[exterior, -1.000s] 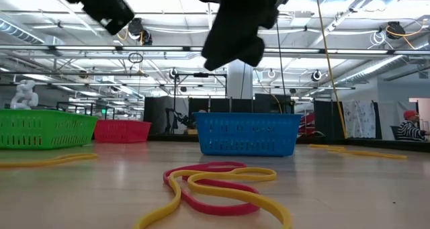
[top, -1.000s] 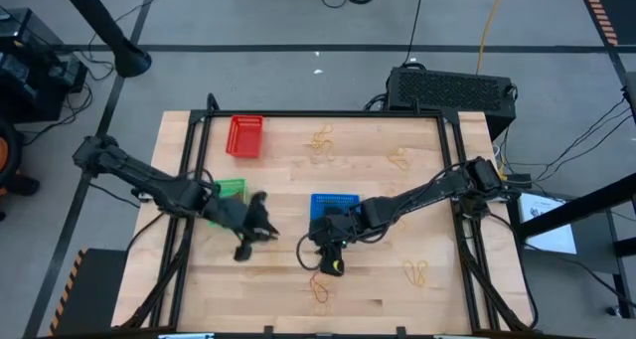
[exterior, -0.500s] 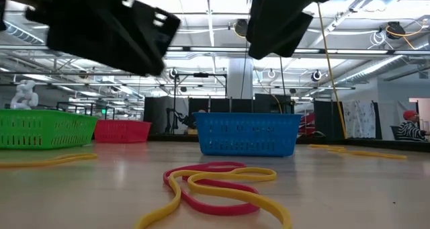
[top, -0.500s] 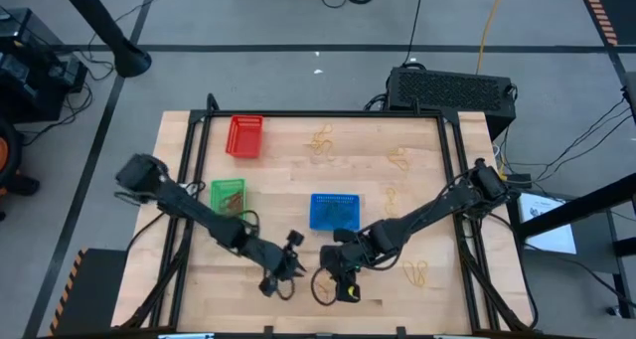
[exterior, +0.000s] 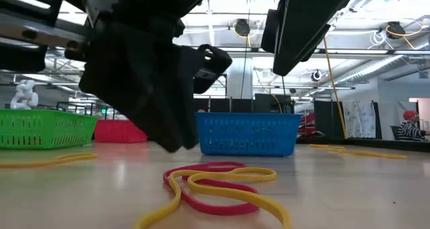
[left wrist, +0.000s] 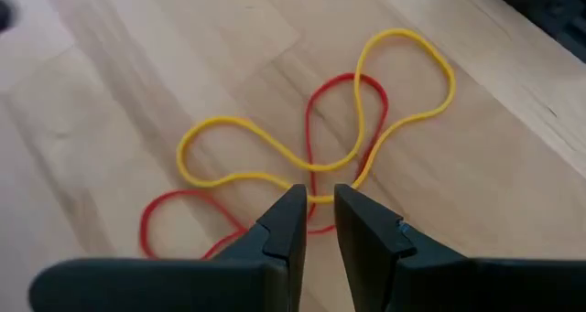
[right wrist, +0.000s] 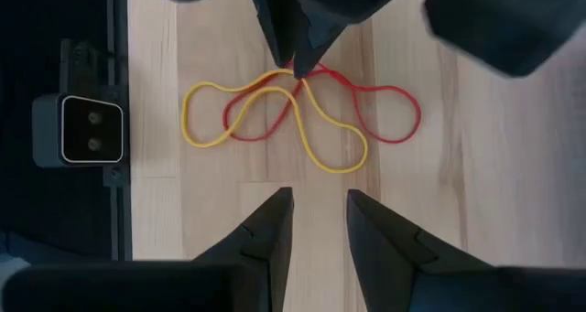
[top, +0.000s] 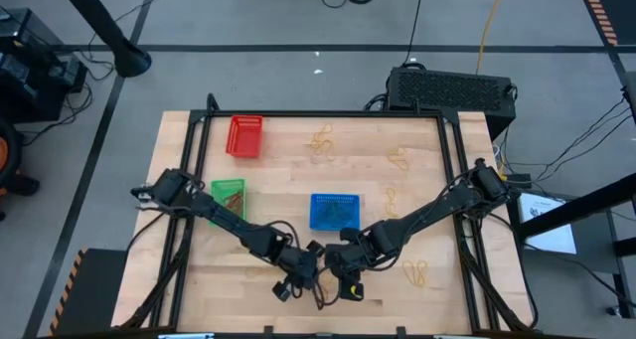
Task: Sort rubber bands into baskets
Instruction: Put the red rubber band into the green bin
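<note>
**Item: tangled yellow and red bands, front edge of the table, both grippers converging**

- **Yellow band** (left wrist: 311, 156): a long loop folded into lobes, lying flat on the wooden table (top: 417, 190) near its front edge. It crosses over the red band.
- **Red band** (left wrist: 165, 211): lies under and through the yellow one; the two overlap at several crossings, so they form a single tangle.
- **Left gripper** (left wrist: 316, 207): directly above the tangle, tips pointing down at a crossing of yellow over red. Fingers drawn close with only a narrow slot between them; nothing is caught in that slot. In the right wrist view its tips sit at the tangle's far edge.
- **Right gripper** (right wrist: 316, 211): just beside the tangle on the opposite side, held higher. Fingers parted by a modest gap, empty.
- **Governing relation:** the tangle's long axis runs across the line between the two grippers, and the left gripper is the nearer, already over a crossing. Judgement: a pinch there may lift both bands together.
- **Baskets:** blue basket (top: 334, 211) just behind the tangle, green basket (top: 228, 195) further left, red basket (top: 245, 136) at the back left.
- **Other bands:** several yellow loops (top: 415, 271) scattered over the right half of the table.
</note>
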Tool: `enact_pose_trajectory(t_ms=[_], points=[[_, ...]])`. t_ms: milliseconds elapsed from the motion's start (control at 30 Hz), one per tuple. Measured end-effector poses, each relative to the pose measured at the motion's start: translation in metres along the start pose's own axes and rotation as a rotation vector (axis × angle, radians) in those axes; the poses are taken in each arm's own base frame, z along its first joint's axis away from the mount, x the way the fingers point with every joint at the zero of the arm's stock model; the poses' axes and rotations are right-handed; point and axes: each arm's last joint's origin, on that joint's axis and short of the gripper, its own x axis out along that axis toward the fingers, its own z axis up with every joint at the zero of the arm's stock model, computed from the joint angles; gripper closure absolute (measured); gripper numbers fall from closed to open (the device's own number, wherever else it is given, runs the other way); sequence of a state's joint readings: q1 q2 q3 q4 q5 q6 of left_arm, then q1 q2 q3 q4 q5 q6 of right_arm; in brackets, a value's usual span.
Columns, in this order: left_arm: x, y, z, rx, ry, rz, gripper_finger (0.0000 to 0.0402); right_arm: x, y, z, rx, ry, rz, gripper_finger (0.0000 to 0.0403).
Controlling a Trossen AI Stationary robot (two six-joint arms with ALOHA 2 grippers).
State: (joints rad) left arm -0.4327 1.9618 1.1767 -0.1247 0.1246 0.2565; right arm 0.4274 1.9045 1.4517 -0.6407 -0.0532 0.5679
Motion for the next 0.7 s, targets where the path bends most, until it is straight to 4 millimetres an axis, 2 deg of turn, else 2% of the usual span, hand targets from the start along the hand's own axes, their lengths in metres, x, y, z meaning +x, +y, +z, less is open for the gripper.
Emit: enact_pose_trajectory(t_ms=[233,500,700], points=[[0.005,0.0,-0.002,0.087,0.035,-0.03,0.0334,0.0,0.0,0.0,-0.004,-0.001,-0.001,0.0305],[0.006,-0.001,-0.003,0.111,0.036,-0.059,0.0334,0.0,0.0,0.0,-0.011,-0.002,-0.003,0.0305],[0.013,0.001,-0.007,0.14,0.038,-0.061,0.0334,0.0,0.0,0.0,-0.011,-0.005,-0.003,0.0305]])
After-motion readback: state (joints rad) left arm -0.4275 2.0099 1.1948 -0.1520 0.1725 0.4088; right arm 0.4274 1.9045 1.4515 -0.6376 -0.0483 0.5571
